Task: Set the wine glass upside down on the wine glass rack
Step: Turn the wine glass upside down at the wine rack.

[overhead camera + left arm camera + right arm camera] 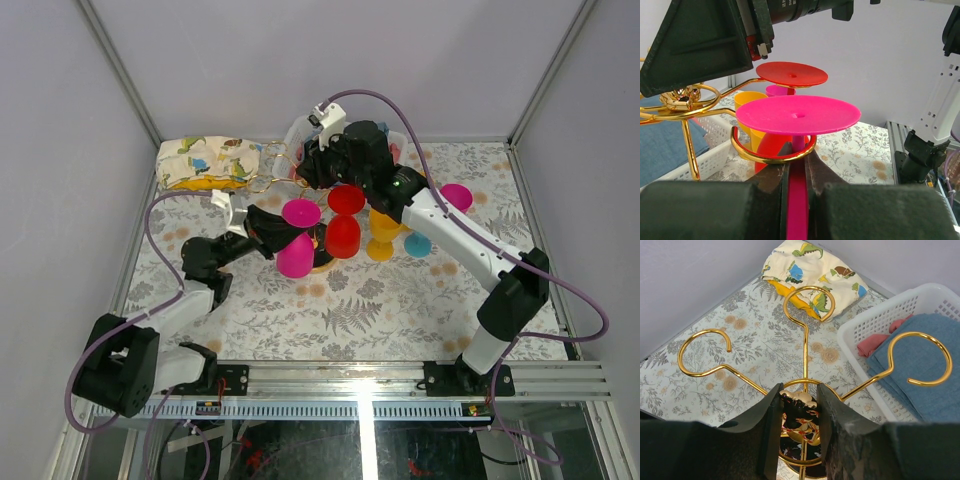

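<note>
Pink plastic wine glass (797,114) upside down in gold wire rack (799,405) loop, left fingers (730,210) pinching stem, right fingers (760,435) squeezing rack top

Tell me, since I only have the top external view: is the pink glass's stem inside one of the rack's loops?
Observer: Yes. In the left wrist view, the stem of the pink wine glass passes through a gold loop of the wine glass rack. Its foot is above the ring, but I cannot tell if it rests on it.
Operator: Does the left gripper have hold of it?
Observer: The left gripper is shut on the glass, and pink shows between its fingers.
Operator: What is the right gripper on?
Observer: In the right wrist view, the right gripper is clamped on the rack's gold centre knob.
</note>
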